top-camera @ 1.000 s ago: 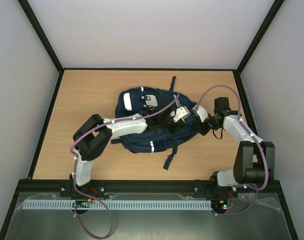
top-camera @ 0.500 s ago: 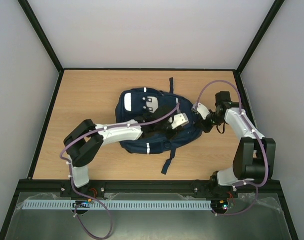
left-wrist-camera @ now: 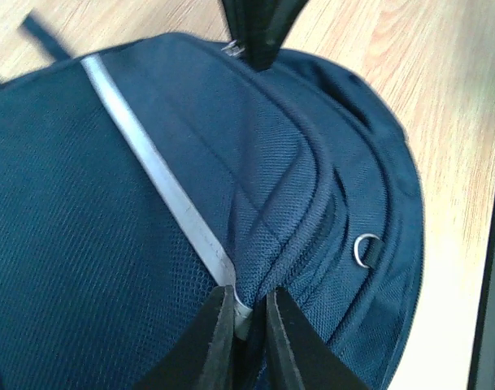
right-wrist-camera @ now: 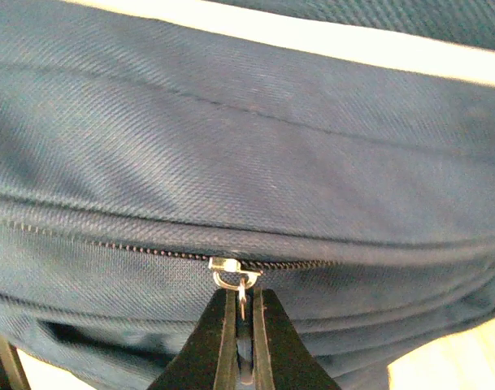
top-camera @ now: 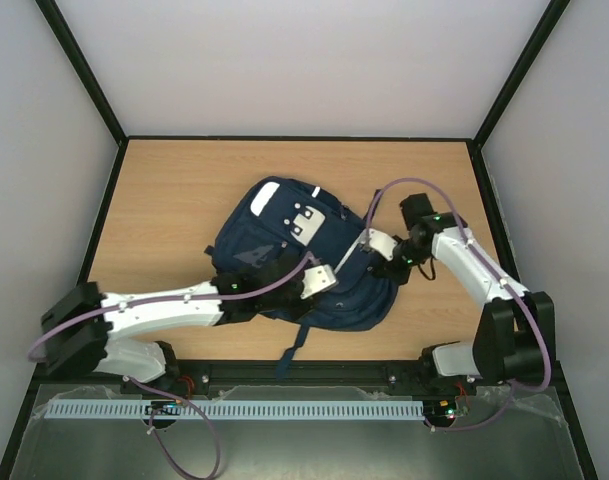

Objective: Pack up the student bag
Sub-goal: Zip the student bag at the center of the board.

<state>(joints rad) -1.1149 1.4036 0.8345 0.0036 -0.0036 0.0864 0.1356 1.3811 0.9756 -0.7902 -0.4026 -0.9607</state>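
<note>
Left hand (left-wrist-camera: 249, 292), gripping student bag (top-camera: 254, 245), dragged it nearer (right hand (right-wrist-camera: 242, 299) pinches zipper pull (right-wrist-camera: 232, 278)).

student bag (top-camera: 269, 238): lying slantwise on table (top-camera: 164, 215)
left gripper (top-camera: 334, 288): on bag's near-right part
right gripper (top-camera: 376, 268): at bag's right edge

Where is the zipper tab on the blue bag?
Find the student bag, the navy backpack on the wooden table. Follow its dark zipper toward the right arm. The silver zipper tab is the only piece pinched by the right end effector.
</note>
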